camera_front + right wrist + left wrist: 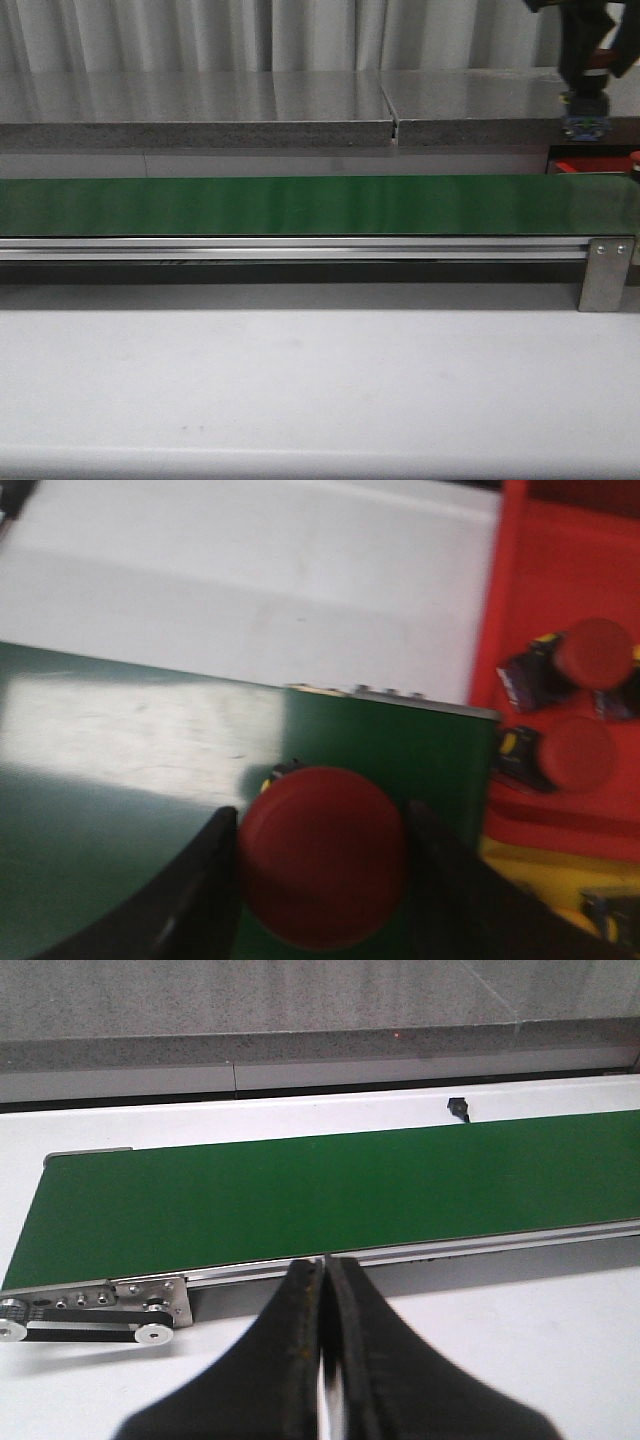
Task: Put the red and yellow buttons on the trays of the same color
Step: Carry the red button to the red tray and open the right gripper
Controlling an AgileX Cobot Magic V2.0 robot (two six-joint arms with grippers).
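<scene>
My right gripper (pixel 322 825) is shut on a red button (pixel 322 855) and holds it above the right end of the green belt (pixel 120 810). In the front view that gripper (pixel 585 128) hangs high at the far right, above the red tray (pixel 590 166), which is seen only in part. The red tray (pixel 520 600) holds at least three buttons (pixel 592 652) (pixel 575 752). A yellow surface (pixel 535 872) adjoins the red tray, and only a strip of it shows. My left gripper (pixel 323 1265) is shut and empty, over the white table just before the belt (pixel 330 1190).
The belt (pixel 300 205) runs across the table with a metal rail (pixel 290 247) and an end bracket (pixel 605 272). A grey stone counter (pixel 200 105) stands behind. The belt's drive pulleys (pixel 90 1325) sit near my left gripper. A small black part (pixel 458 1108) lies beyond the belt.
</scene>
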